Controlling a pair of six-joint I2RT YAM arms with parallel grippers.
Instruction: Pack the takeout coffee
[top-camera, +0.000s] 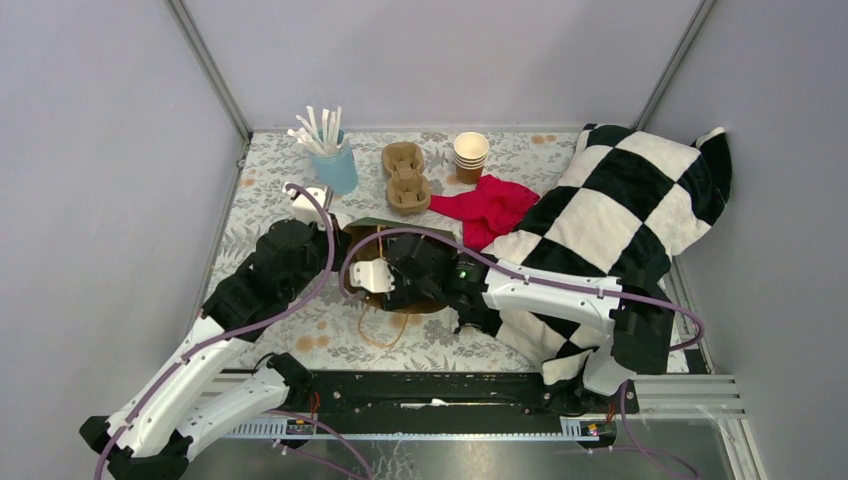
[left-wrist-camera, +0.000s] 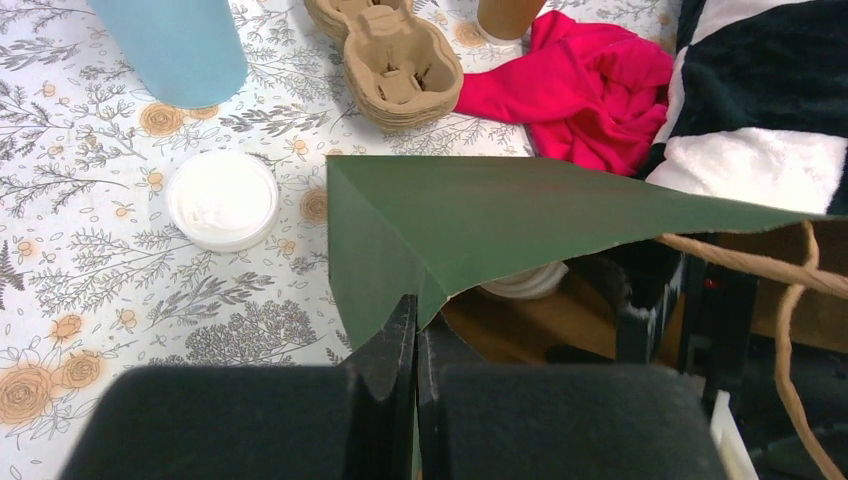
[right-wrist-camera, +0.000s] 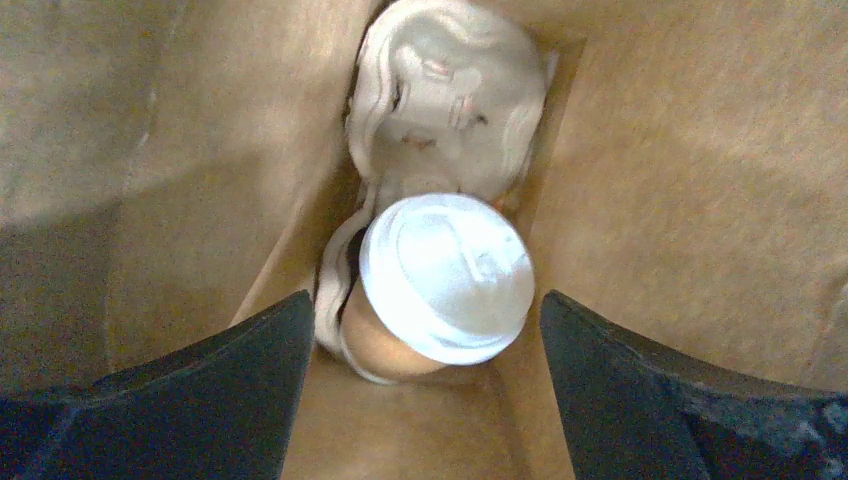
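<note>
From above, a paper bag (top-camera: 400, 226) lies in the middle of the worktop (top-camera: 300, 180). Its outside is green and its inside is brown. The left arm (top-camera: 270, 265) reaches to the bag's left edge, and the right arm (top-camera: 540, 285) pokes into its mouth from the right. The coffee cannot be seen from here, because the arm and the bag hide it. In the left wrist view, the left jaws sit at the bottom middle of the frame. They are pinched tight on the corner of the green flap and hold the bag open. A loose white lid (left-wrist-camera: 221, 198) lies on the worktop at the left, and a red cloth (left-wrist-camera: 580, 90) is at the upper right. In the right wrist view, the takeout coffee (right-wrist-camera: 445, 275) sits deep in the bag, in the middle of the frame. Its white lid faces the camera, and it may lean a little. A bumpy white thing (right-wrist-camera: 450, 100) lies just above it, but I cannot tell what it is. The right jaws are spread wide, one at the lower left and one at the lower right. They hold nothing and do not touch the cup. The cup looks let go, so the job now is probably to grip it again and set it straight. Then the right arm should go straight back with the jaws wide, so it does not bump the cup. The left jaws should hold the flap firmly, so the bag does not fall shut on the arm.
</note>
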